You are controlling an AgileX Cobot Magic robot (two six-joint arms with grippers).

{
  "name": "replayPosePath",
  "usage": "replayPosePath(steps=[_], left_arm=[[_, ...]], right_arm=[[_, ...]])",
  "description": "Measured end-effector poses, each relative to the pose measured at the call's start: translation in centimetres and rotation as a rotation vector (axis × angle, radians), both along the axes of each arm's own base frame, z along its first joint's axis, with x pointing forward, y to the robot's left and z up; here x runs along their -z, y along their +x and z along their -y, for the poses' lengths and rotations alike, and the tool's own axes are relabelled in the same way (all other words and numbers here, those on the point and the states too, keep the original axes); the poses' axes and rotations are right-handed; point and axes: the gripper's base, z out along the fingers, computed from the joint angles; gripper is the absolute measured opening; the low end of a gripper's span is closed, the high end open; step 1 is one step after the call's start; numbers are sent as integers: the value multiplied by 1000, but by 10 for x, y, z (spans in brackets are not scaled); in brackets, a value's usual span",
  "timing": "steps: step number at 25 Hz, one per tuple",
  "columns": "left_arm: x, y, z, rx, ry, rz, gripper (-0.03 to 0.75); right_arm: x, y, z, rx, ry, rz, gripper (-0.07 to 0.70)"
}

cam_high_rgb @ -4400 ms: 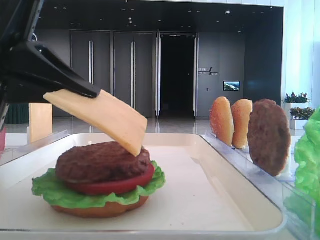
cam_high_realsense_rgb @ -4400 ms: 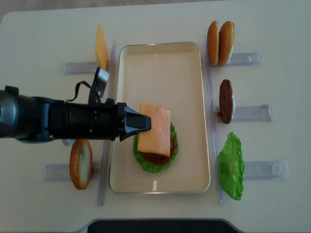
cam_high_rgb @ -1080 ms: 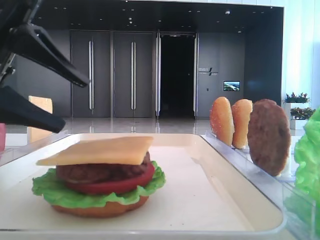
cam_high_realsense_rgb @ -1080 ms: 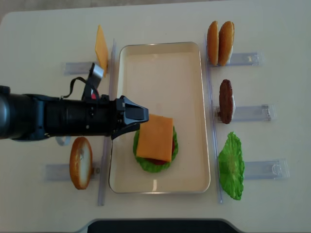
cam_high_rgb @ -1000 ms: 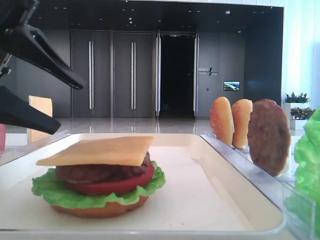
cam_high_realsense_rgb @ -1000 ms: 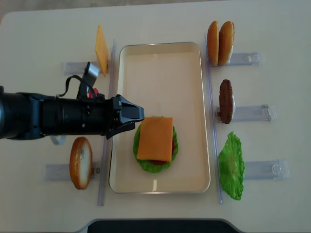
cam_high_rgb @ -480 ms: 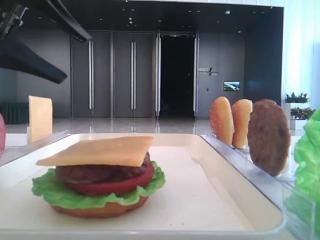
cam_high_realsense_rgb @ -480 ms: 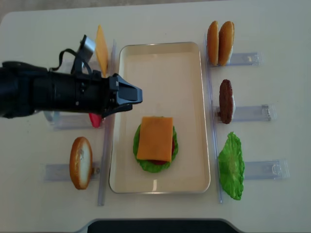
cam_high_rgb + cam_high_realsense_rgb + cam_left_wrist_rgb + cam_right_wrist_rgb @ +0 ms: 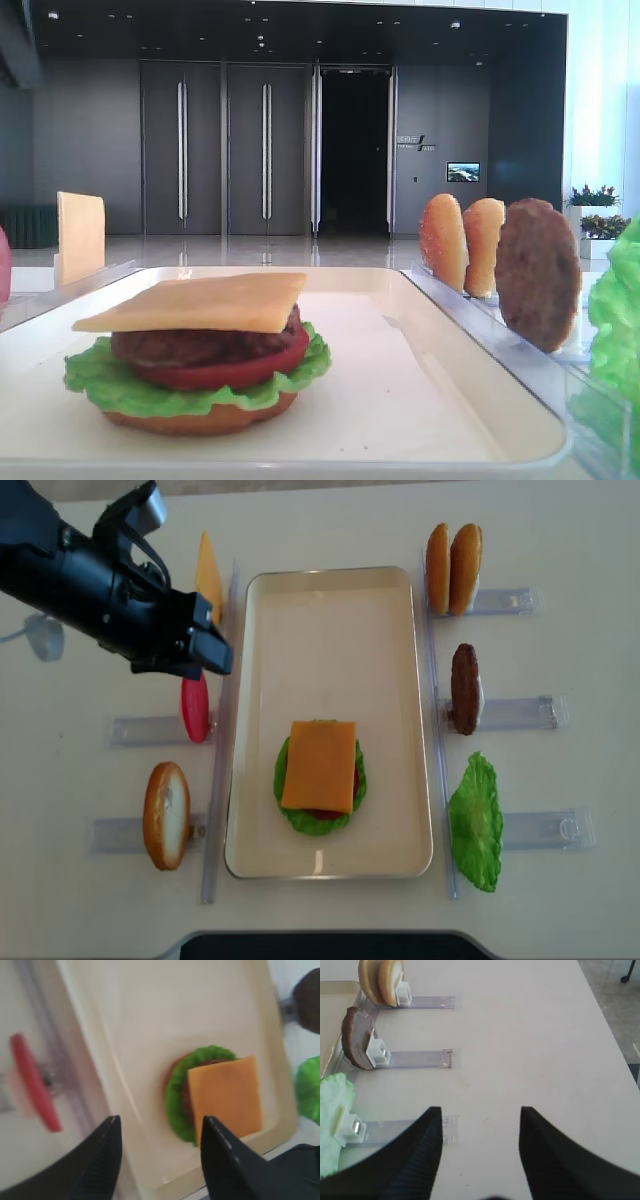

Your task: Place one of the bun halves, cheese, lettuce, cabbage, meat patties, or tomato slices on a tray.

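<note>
On the cream tray (image 9: pixel 330 650) a pale orange cheese (image 9: pixel 320 765) slice lies flat on top of a stack of patty, tomato, lettuce (image 9: pixel 150 392) and bun. From low down the cheese (image 9: pixel 200 300) sits level on the patty. My left gripper (image 9: pixel 218 656) is open and empty, off the tray's left edge, above a standing tomato slice (image 9: pixel 194 707). Through its fingers the left wrist view shows the tray (image 9: pixel 150 1020), with the cheese (image 9: pixel 225 1097) ahead. My right gripper (image 9: pixel 481 1115) is open over bare table.
Clear racks on the left hold a second cheese slice (image 9: pixel 208 578) and a bun half (image 9: pixel 166 815). On the right stand two bun halves (image 9: pixel 452 555), a meat patty (image 9: pixel 465 688) and a lettuce leaf (image 9: pixel 476 820). The patty (image 9: pixel 356 1039) lies left of my right gripper.
The left gripper let go of the cheese on the stack, opened, then drew back off the tray to the far left and rose out of the low view.
</note>
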Motion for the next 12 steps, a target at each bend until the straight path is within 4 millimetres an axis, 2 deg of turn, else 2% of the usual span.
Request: replayPosePath(steps=[5,12], left_arm=[[-14,4,-15,-37,173,-15,365],[-18,5,-20,-40,238,-11,361]], right_arm=[[0,0,0,0,0,0,368],[0,0,0,0,0,0,368]])
